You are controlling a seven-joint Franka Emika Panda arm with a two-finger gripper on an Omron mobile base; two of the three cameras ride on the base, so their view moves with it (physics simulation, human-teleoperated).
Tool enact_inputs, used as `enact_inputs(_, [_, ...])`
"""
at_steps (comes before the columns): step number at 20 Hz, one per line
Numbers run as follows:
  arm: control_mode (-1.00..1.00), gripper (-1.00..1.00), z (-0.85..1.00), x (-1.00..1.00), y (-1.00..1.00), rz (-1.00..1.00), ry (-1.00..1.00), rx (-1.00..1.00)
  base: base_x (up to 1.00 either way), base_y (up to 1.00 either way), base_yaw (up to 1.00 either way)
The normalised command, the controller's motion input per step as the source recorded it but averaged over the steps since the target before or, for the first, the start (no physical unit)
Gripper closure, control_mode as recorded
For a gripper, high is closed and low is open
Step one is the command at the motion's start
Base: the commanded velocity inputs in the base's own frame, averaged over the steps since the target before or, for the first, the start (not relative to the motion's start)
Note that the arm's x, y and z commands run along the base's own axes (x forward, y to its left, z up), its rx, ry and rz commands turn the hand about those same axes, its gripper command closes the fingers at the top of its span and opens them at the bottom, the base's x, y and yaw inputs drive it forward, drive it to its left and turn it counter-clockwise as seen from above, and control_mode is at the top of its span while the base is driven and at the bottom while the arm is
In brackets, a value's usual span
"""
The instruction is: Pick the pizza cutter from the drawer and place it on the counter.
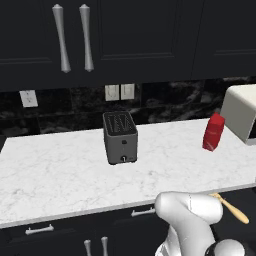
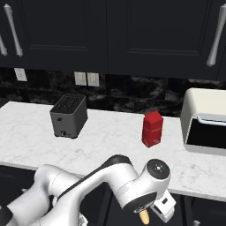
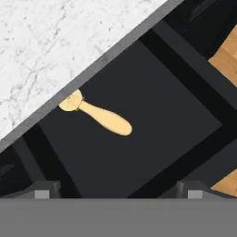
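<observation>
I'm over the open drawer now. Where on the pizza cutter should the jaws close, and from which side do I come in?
Grip the pizza cutter at mid-handle, coming straight down from above with the open jaws across its narrow width. It lies flat on the drawer floor with clear space on both sides of the handle. Its wheel end sits right at the counter edge, probably leaving little room there.
</observation>
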Motion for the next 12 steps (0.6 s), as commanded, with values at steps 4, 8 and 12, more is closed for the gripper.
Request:
enact_inputs(4, [-1.0, -1.0, -0.61, -0.03, -0.62, -0.12, 0.09, 0.01, 0.0, 0.0, 0.0])
enact_inputs(8, [-1.0, -1.0, -0.6, 0.0, -0.29, -0.04, 0.06, 0.0, 0.0, 0.0, 0.0])
enact_inputs(12, [-1.0, -1.0, -0.71, 0.09, -0.1, 0.02, 0.02, -0.07, 0.0, 0.0, 0.0])
